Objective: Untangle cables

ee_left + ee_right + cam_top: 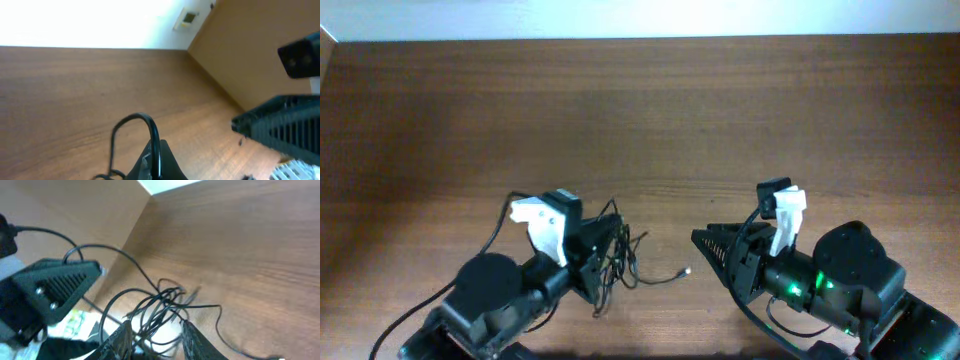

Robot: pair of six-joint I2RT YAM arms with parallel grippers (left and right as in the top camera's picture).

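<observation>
Thin black cables (pixel 620 258): loose tangle held up above the brown wooden table (pixel 640 120), by its robot-side edge, left of middle.
Left gripper (pixel 603 252): black fingers closed, apparently pinching a strand there.
Right gripper (pixel 155 326): right of the table's middle, fingers slightly parted, empty.

Far table (pixel 640 110) open — cables (pixel 625 262) hang above the near side.
</observation>
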